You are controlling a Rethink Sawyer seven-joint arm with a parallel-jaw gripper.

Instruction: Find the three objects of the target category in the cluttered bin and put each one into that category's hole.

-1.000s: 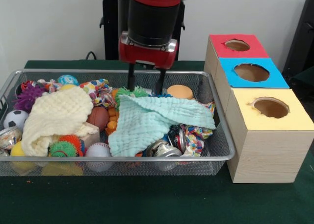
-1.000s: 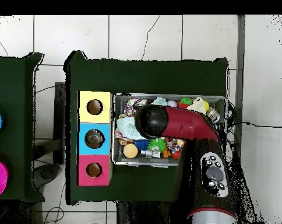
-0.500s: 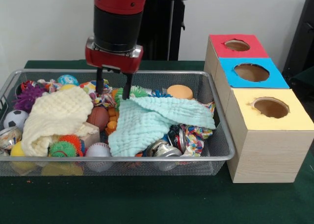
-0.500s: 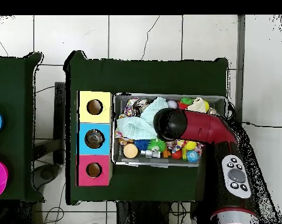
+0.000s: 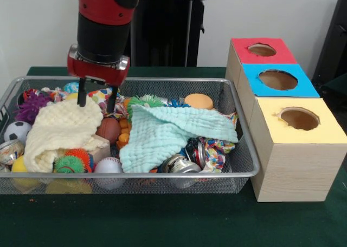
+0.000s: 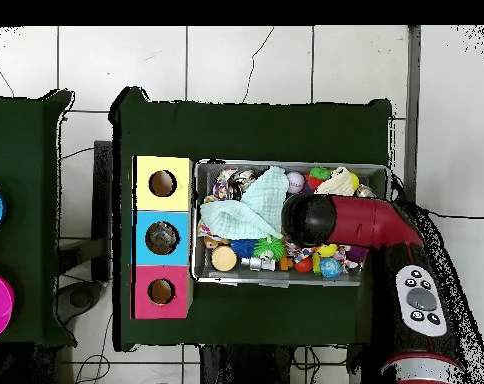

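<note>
The silver wire mesh bin (image 5: 238, 125) (image 6: 198, 272) is full of clutter: balls, spiky toys, crushed cans, rope toys. A pale yellow cloth (image 5: 59, 128) lies at its left and a mint green cloth (image 5: 168, 130) (image 6: 241, 210) in its middle. My gripper (image 5: 96, 102) is open and empty, with its fingertips just above the far edge of the yellow cloth. Three boxes stand beside the bin, each with a round hole: red (image 5: 262, 50) (image 6: 161, 291), blue (image 5: 277, 79) (image 6: 162, 238) and yellow (image 5: 299, 118) (image 6: 163, 184).
In the bin I see a purple spiky ball (image 5: 30, 106), a soccer ball (image 5: 16, 131), a brown ball (image 5: 108, 129), a baseball (image 5: 108, 164), an orange disc (image 5: 198, 101) and crushed cans (image 5: 181, 164). The arm (image 6: 361, 222) covers part of the bin in the overhead view.
My gripper has moved across the bin from above the mint cloth's far edge to above the yellow cloth, staying open. The objects in the bin have not moved.
</note>
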